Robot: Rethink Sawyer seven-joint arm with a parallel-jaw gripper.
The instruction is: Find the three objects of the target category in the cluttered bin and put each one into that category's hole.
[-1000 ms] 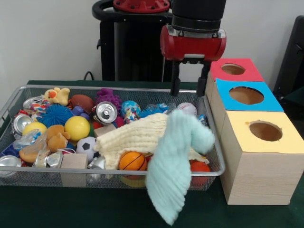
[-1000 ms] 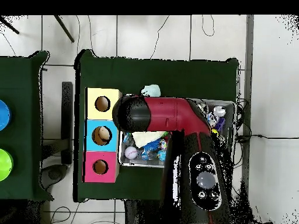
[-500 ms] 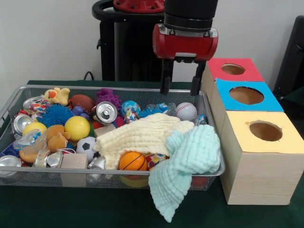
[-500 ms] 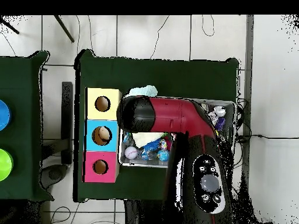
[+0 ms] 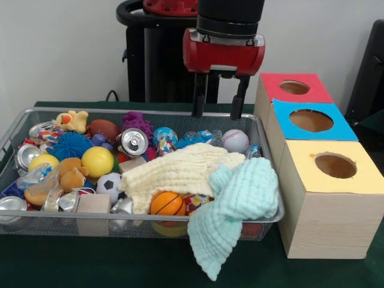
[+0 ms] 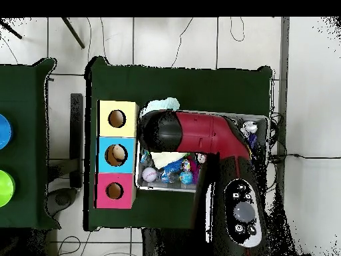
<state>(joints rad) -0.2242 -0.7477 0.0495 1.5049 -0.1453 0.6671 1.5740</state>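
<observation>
While the gripper [image 5: 215, 113] hangs above the far rim of the wire bin [image 5: 24, 223] in the front view, its two black fingers [image 5: 197, 96] stand apart with nothing between them. At 6 o'clock from the gripper, a baseball [image 5: 235, 140] lies against the bin's far wall. A cream cloth [image 5: 174, 171] is spread over the clutter at mid-bin. A mint cloth [image 5: 234, 210] is draped over the bin's near rim at 5 o'clock, its tail hanging outside. An orange basketball [image 5: 167, 203] sits just beside the cream cloth's near edge; a soccer ball [image 5: 108, 183] and a yellow ball [image 5: 97, 161] lie further toward 9 o'clock. At 3 o'clock of the bin stand three boxes in a row: red-topped box [image 5: 295, 87], blue-topped box [image 5: 311, 120], yellow-topped box [image 5: 335, 166], each with one round hole.

From overhead, the red arm [image 6: 200, 137] covers most of the bin. The baseball [image 6: 149, 175] shows at 7 o'clock of the arm's end, the mint cloth [image 6: 163, 105] at 12 o'clock.
</observation>
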